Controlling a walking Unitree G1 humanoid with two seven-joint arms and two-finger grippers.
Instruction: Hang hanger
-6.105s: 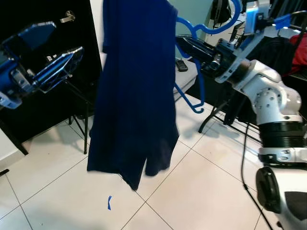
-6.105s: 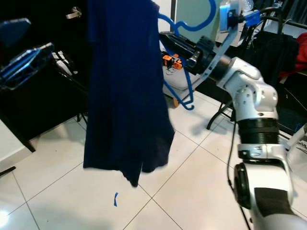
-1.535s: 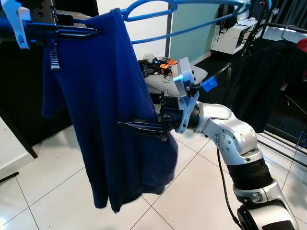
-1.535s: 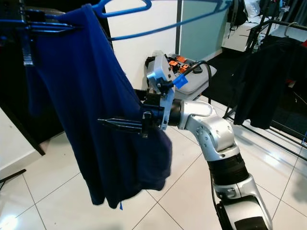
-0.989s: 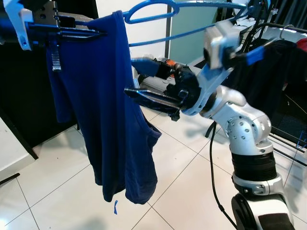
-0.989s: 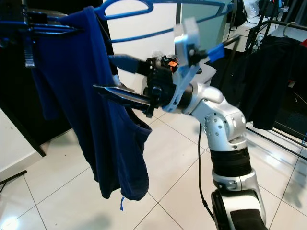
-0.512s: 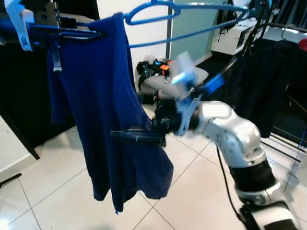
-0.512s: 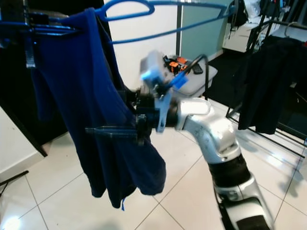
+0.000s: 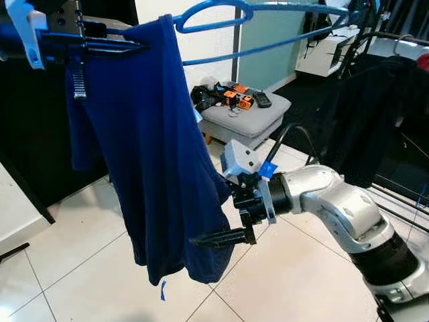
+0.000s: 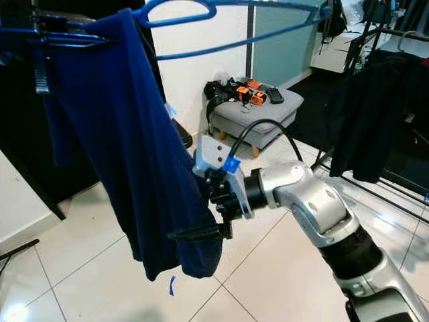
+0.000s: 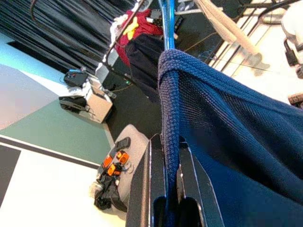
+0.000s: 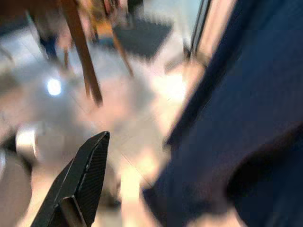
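Blue hanger (image 9: pixel 268 27) w/ navy shirt (image 9: pixel 154 154) held high at 11 o'clock, left gripper (image 9: pixel 110 45) pinching shirt's shoulder edge; right gripper (image 9: pixel 221 237), jaws unclear, at hem could snag fabric, dragging it off.

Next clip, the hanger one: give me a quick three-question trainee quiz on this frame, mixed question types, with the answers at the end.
1. True or false: the blue hanger already hangs on the clothes rack.
2. Which gripper clamps the top edge of the navy garment? A) left B) right
3. Fill in: the right gripper is beside the garment's ____ hem.

Key
1. False: the left gripper holds it up, away from the rack.
2. A: in the left wrist view the fingers are shut on the fabric.
3. Lower.
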